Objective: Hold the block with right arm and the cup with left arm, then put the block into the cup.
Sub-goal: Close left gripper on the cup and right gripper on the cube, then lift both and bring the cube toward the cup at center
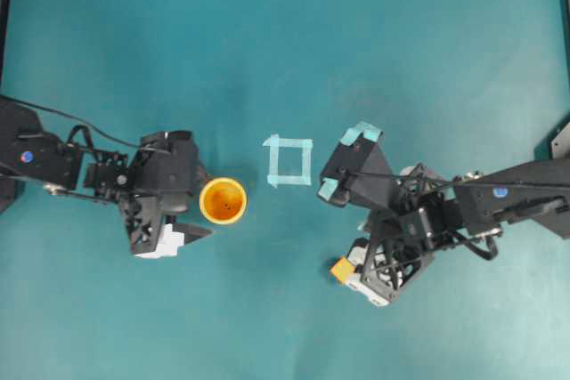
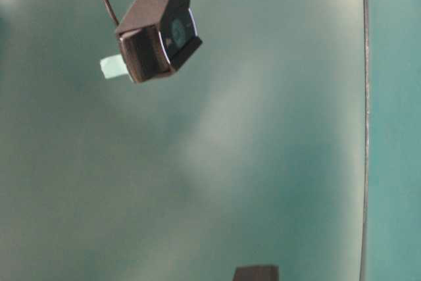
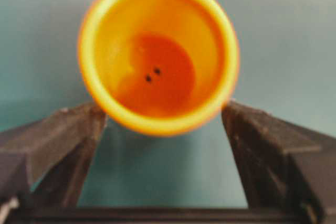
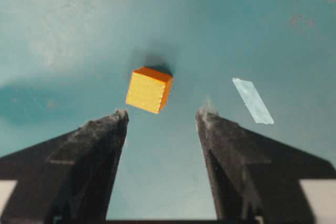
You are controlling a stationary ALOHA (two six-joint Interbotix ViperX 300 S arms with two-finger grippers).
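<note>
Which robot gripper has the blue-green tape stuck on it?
The right gripper, next to the small orange block. It wears teal tape patches. The left gripper, by the cup, has none.

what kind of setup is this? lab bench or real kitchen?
Likely a lab tabletop rig, not a kitchen: a bare teal table, a tape square marked on it, and only props, the cup and the block.
</note>
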